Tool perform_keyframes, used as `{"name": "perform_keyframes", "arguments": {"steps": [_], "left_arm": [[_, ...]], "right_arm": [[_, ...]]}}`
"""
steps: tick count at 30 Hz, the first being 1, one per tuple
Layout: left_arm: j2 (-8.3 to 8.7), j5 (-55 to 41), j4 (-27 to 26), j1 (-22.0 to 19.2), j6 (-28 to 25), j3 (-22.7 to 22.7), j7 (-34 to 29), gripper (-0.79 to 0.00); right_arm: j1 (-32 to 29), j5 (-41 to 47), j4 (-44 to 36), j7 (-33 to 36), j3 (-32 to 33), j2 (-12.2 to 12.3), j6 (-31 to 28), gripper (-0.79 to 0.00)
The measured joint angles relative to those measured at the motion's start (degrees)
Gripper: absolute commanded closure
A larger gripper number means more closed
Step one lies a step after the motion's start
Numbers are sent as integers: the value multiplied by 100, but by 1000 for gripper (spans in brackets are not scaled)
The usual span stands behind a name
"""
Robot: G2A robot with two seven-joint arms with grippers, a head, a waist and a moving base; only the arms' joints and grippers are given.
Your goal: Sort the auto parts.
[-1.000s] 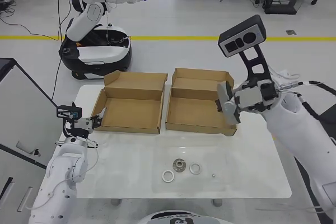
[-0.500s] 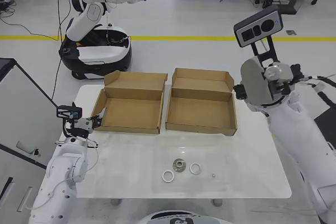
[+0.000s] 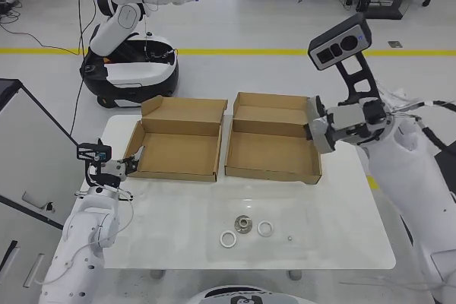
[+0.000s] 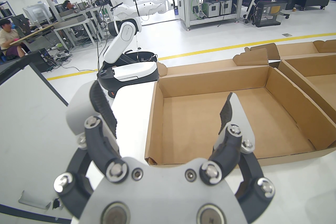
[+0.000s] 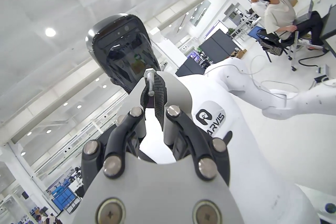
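Observation:
My right gripper is shut on a small threaded metal bolt, held upward in the air. In the top view the right gripper hangs above the right edge of the right cardboard box. My left gripper stands open with nothing in it, just off the left side of the left cardboard box; from above the left gripper is at the table's left edge. On the white table near the front lie a metal hub, two white rings and a tiny part.
Both open boxes stand side by side at the back of the table, and the left box shows a bare floor. Another white robot on a black base stands behind the table. A grey cabinet is at the left.
The right arm swung up and to the right, turning its wrist, then came back toward the right box's edge. The left arm and the parts on the table stayed put.

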Motion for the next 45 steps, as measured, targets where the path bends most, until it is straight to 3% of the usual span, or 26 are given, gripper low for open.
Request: {"name": "perform_keyframes", "arguments": {"steps": [11, 27, 45], "left_arm": [[0, 0, 0, 0, 0, 0, 0, -785], [0, 0, 0, 0, 0, 0, 0, -785], [0, 0, 0, 0, 0, 0, 0, -785]], "right_arm": [[29, -491, 10, 194, 55, -74, 147, 0], [-191, 527, -109, -72, 110, -298, -34, 0], [-285, 712, -159, -166, 131, -409, 41, 0]]}}
